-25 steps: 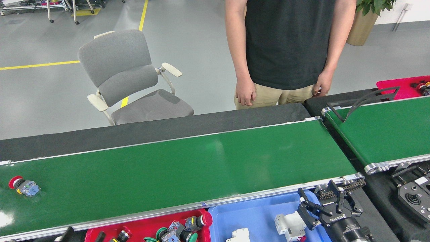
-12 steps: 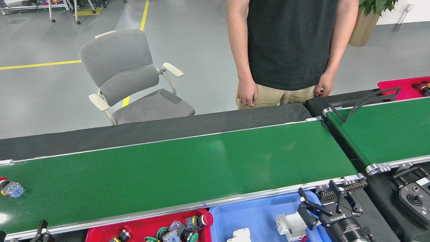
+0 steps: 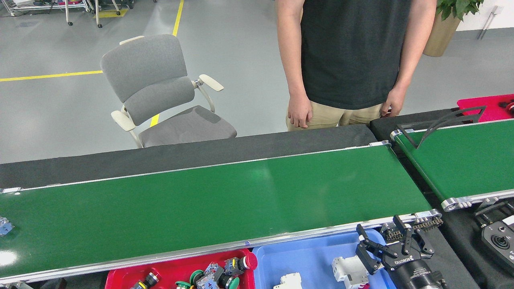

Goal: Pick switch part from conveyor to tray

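Note:
The conveyor (image 3: 225,200) is a long green belt with silver side rails that crosses the view. A switch part (image 3: 4,226) with a blue-grey body lies on it at the far left and is cut off by the frame edge. My right gripper (image 3: 381,235) hangs open over the right end of a blue tray (image 3: 297,261), below the belt's near rail. A white block part (image 3: 348,271) lies in the tray just left of the fingers. My left gripper is out of view.
A red tray (image 3: 120,281) left of the blue one holds several push-button switches (image 3: 219,275). A person (image 3: 349,60) stands behind the belt, hands hanging. A second green belt (image 3: 466,160) with a black guide bar lies at the right. A grey chair (image 3: 160,92) stands beyond.
The switch part has ridden the belt leftward and is now almost off the left edge. The left fingertips seen at the bottom left earlier are gone. The right gripper has kept still.

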Robot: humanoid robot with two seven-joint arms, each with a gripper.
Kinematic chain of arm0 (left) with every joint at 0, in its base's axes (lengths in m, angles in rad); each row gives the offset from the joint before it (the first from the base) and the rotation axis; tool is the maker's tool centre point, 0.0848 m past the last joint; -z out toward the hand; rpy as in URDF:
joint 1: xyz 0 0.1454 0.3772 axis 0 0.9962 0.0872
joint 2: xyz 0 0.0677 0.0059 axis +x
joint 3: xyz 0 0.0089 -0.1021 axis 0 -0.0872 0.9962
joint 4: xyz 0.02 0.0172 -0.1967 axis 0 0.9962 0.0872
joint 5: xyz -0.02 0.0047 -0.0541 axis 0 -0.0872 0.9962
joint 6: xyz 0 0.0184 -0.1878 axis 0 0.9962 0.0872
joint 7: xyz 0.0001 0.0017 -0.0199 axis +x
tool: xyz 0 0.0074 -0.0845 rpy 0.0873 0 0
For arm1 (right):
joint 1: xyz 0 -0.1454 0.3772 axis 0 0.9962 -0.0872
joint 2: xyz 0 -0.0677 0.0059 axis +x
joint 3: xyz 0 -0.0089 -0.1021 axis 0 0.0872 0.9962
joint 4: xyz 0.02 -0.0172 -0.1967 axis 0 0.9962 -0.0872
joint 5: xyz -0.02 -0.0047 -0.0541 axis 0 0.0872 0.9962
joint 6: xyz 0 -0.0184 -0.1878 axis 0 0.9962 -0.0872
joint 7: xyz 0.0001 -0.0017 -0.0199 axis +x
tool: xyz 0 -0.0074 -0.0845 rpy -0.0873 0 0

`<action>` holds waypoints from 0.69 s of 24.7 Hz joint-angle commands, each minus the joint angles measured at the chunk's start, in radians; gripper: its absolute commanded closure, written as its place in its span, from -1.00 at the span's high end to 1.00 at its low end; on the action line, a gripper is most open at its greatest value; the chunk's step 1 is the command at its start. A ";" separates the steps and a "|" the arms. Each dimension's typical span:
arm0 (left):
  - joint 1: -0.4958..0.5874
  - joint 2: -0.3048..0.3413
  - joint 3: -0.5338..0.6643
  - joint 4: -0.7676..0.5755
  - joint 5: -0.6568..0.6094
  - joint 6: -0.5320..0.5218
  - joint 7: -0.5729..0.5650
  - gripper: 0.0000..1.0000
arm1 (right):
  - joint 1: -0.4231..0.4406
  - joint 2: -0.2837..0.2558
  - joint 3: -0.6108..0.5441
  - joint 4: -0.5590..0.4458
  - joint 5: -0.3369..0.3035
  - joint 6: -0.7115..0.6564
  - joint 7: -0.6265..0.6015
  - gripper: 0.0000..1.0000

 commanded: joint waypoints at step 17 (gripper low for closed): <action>-0.014 0.229 -0.202 -0.004 0.218 0.162 0.014 1.00 | 0.056 -0.003 -0.021 -0.076 -0.002 0.013 -0.005 0.99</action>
